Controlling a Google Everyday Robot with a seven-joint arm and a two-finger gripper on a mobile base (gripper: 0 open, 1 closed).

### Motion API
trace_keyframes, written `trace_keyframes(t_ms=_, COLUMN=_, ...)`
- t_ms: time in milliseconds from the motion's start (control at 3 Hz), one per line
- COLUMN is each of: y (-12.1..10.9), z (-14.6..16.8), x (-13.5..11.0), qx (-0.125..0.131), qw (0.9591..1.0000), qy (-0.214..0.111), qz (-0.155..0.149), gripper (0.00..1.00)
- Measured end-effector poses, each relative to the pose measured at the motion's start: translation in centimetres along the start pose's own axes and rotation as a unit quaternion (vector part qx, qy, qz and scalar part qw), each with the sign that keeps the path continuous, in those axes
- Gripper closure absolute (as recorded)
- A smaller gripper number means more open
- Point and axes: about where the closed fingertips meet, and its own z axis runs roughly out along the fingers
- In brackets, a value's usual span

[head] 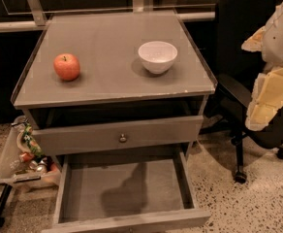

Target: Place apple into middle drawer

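The apple [67,66] is small, round and red-orange. It sits on the left part of the grey cabinet top [107,84]. The middle drawer [127,186] is pulled out toward me at the bottom of the view, a wide shallow grey box with low walls and a bare floor. My gripper [270,98] shows as white and cream-yellow parts at the right edge, beside and to the right of the cabinet. It is well apart from the apple and holds nothing that I can see.
A white bowl [157,56] stands on the cabinet top, right of centre. A closed grey drawer front with a round metal knob [122,138] sits above the open drawer. A black office chair [241,42] stands at the right, behind my arm. A clear bin of snack packets [23,154] is at the left.
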Motion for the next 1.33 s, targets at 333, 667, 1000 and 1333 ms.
trace_keyframes(t_ms=333, y=0.0, z=0.0, x=0.0, qx=0.0, qw=1.0, qy=0.0, qz=0.0, gripper=0.0)
trace_keyframes(t_ms=667, y=-0.7, z=0.8, x=-1.0, qx=0.005, qw=0.9996, qy=-0.021, qz=0.018, gripper=0.0)
trace_keyframes(t_ms=1000, y=-1.9, z=3.5, x=-4.6, qx=-0.012, qw=0.9979, qy=-0.06, qz=0.019, gripper=0.0)
trace_keyframes(t_ms=1333, y=-2.1, z=6.2, x=-9.9, qx=-0.052, qw=0.9925, qy=-0.111, qz=0.001, gripper=0.0)
